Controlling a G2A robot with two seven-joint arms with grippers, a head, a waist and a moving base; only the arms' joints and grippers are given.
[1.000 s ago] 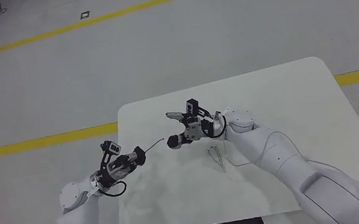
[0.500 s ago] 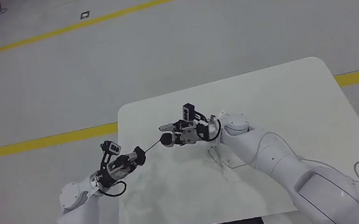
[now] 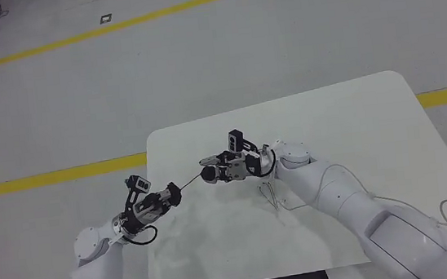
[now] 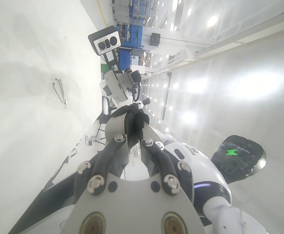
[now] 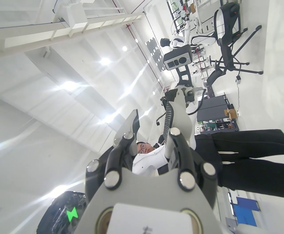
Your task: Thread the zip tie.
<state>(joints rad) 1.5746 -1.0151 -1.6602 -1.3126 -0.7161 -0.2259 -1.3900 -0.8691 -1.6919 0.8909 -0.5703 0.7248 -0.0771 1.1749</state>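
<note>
A thin black zip tie (image 3: 189, 182) is held out over the left part of the white table (image 3: 353, 126). My left gripper (image 3: 173, 195) is shut on one end of it; in the left wrist view its black-padded fingertips (image 4: 133, 114) press together on the tie. The tie's free end points at my right gripper (image 3: 208, 167), which is open, one finger on each side of the tip. In the right wrist view the right gripper (image 5: 153, 112) shows a wide gap between its fingers (image 5: 172, 110), with the left arm's wrist beyond it.
Several loose black zip ties (image 3: 272, 196) lie on the table under the right forearm, also visible as the loose ties (image 4: 58, 90) in the left wrist view. The table's left edge (image 3: 151, 188) runs below the left gripper.
The right gripper moved left to the zip tie's free end and narrowed its opening about a second ago, then held still. The left gripper has not moved.
</note>
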